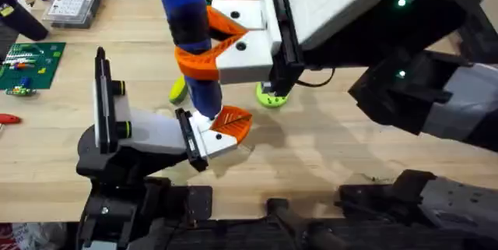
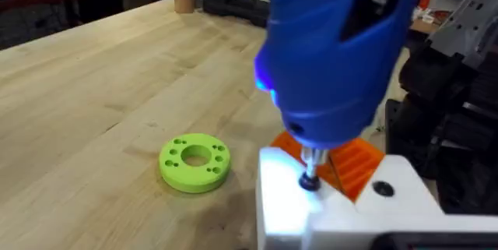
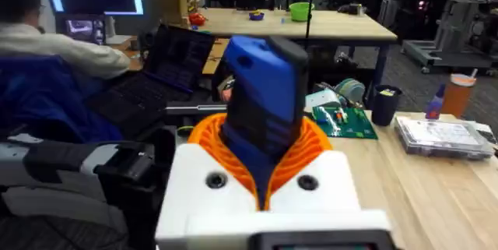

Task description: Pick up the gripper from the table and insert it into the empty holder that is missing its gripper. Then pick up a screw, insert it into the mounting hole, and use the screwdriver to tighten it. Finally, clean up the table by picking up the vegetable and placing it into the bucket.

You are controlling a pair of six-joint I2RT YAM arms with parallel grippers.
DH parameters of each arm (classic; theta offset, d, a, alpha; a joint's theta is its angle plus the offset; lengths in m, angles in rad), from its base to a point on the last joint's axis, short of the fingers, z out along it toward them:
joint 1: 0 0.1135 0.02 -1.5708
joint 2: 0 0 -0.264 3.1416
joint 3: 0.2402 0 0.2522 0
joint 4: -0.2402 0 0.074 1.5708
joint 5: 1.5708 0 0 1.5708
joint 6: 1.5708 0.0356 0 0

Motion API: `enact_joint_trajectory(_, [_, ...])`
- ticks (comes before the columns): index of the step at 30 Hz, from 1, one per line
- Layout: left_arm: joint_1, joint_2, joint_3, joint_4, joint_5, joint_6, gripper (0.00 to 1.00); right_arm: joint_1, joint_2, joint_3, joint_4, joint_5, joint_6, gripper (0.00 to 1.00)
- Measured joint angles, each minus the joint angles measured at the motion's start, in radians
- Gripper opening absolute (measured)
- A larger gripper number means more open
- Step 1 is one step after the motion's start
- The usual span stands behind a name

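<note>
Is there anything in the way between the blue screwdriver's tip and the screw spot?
Nothing visible is. The right gripper holds the screwdriver upright, and its bit comes straight down onto the white part of the left gripper's own finger.

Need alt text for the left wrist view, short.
A bright blue screwdriver stands upright close to the camera, its thin metal bit pressed onto a white part with orange ribbed pads behind it. A lime-green disc with holes lies on the wooden table beside it.
</note>
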Motion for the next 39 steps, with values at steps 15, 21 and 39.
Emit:
enact_joint_trajectory(15, [0.000, 0.000, 0.000, 0.000, 0.000, 0.000, 0.004, 0.000, 0.000, 0.001, -0.019, 0.000, -0.008, 0.021])
enact_joint_trajectory(21, [0.000, 0.000, 0.000, 0.000, 0.000, 0.000, 0.004, 0.000, 0.000, 0.001, -0.023, 0.000, -0.011, 0.021])
enact_joint_trajectory(39, [0.000, 0.000, 0.000, 0.000, 0.000, 0.000, 0.004, 0.000, 0.004, 0.006, -0.008, -0.004, -0.015, 0.021])
